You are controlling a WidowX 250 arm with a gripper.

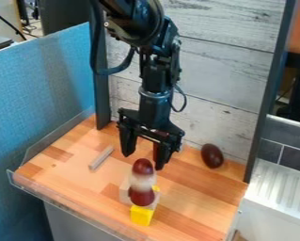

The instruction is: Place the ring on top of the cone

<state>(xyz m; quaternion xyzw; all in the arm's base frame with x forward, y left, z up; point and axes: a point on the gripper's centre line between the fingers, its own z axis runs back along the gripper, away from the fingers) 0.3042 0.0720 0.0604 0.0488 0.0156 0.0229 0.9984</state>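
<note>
I am viewing a red-and-white stack (141,181) as the reference point. The gripper (143,161) is hanging directly behind its upper end, fingers standing apart. The yellow block (141,215) is sitting at the stack's foot, on the near side. To the stack's left in view, and farther back, a thin stick (101,157) is lying flat. A dark brown egg-shaped object (211,156) is resting behind and right of the stack.
</note>
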